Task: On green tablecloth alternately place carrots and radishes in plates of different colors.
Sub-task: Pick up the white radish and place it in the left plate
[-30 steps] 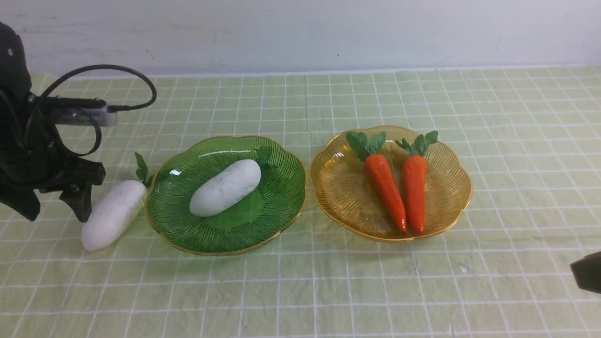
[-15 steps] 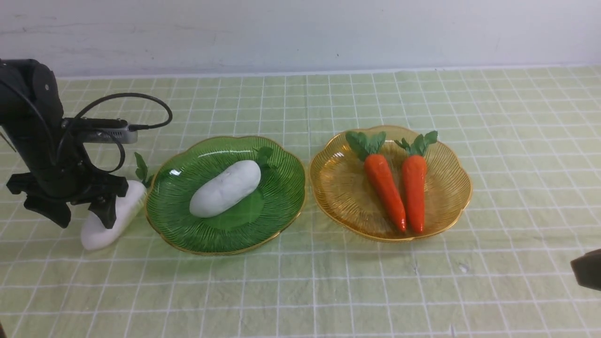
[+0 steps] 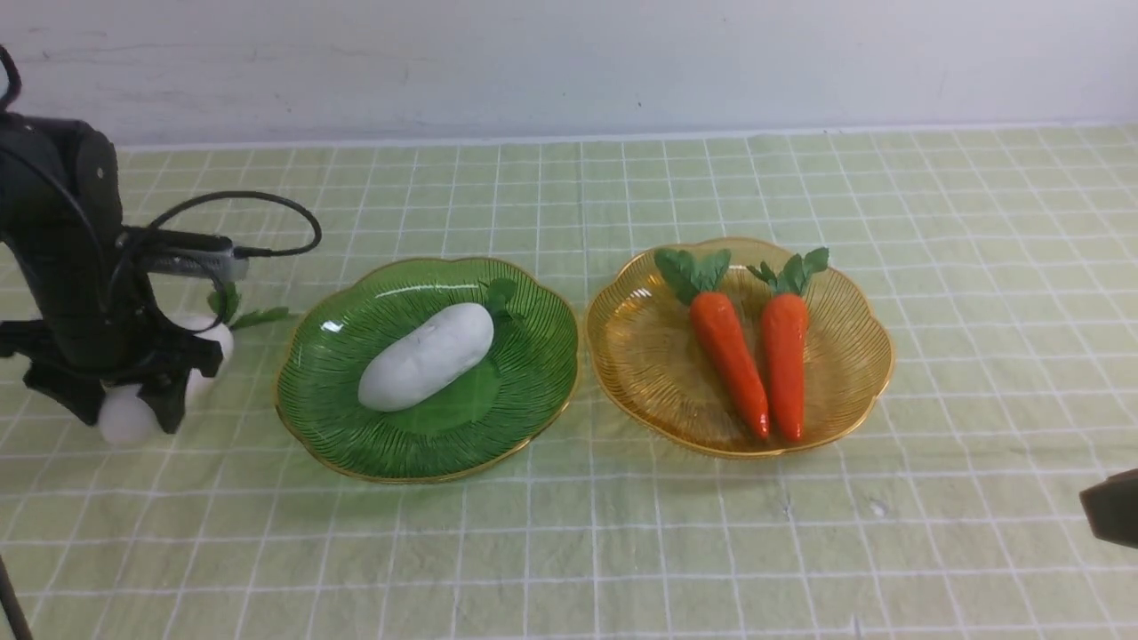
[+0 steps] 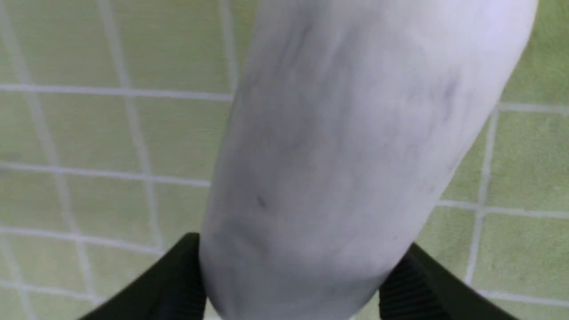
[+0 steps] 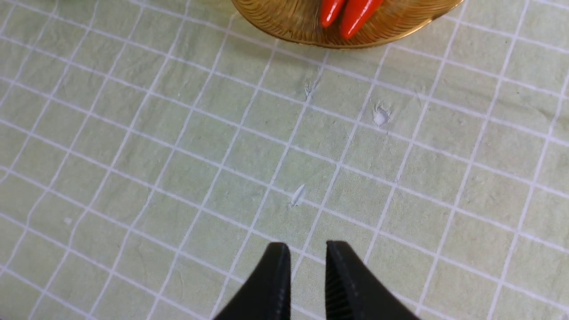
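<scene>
Pale green checked cloth, the green tablecloth (image 3: 622, 551), covers the whole worktop, slightly wrinkled. Two ribbed, gold-rimmed plates sit side by side near its middle, edges almost touching: the dark green plate (image 3: 533, 293) lies at 9 o'clock of the amber plate (image 3: 640, 356).

One white radish (image 3: 427, 356) lies in the green plate along the 2-to-8 o'clock line, with its small leaf tuft at the 2 o'clock end. Both carrots are in the amber plate, close beside each other. The left carrot (image 3: 729, 360) and the right carrot (image 3: 784, 364) have their leafy tops toward 12 o'clock and their tips toward 6 o'clock, where they nearly meet.

At 9 o'clock of the green plate, clear of its rim, the left tool (image 3: 120, 404) grips the second radish (image 4: 346, 155). The wrist view shows a black finger (image 4: 178, 280) pressed against each flank of the white body. From the front this radish slants, its rounded end low toward 7 o'clock and its leaves toward 1 o'clock. I cannot tell whether the low end touches the cloth.

The right tool (image 5: 306, 246) hangs over bare cloth at about 4 o'clock of the amber plate, well apart from it. Its jaws stand narrow, with only a slim gap and nothing between them.
</scene>
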Robot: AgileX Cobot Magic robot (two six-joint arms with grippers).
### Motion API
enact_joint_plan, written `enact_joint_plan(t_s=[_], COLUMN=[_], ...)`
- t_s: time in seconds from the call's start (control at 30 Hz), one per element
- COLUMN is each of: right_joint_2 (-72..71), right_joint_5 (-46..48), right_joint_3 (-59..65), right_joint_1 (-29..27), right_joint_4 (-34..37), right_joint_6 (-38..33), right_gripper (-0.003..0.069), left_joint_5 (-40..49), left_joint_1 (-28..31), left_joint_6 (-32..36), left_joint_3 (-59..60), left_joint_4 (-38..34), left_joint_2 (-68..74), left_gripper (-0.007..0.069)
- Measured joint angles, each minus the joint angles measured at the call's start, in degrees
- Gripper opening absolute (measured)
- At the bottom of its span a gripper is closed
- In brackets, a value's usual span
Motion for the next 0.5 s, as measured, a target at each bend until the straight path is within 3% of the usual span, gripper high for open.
enact_joint_plan(t_s=[0.13, 0.37, 0.5], right_joint_2=[0.00, 0.00, 0.00], right_joint_5=[-0.23, -0.86, -0.86], right_joint_3=[0.00, 0.00, 0.00], right_joint_1=[0.00, 0.00, 0.00], right_joint_4=[0.00, 0.00, 0.00], right_joint_6=[-0.02, -0.06, -0.06], right_gripper=[0.0107, 0.0107, 0.0107], left_joint_5=[4.37, 6.00, 6.00], left_joint_1=[0.00, -1.53, -5.18], left_joint_6=[-2.55, 0.61, 2.47], left_joint_3=[-4.43, -6.34, -6.34], left_joint_4=[-0.22, -15.15, -20.38], left_joint_2=[-4.12, -5.52, -2.14], left_gripper=[0.0443, 0.0443, 0.0443])
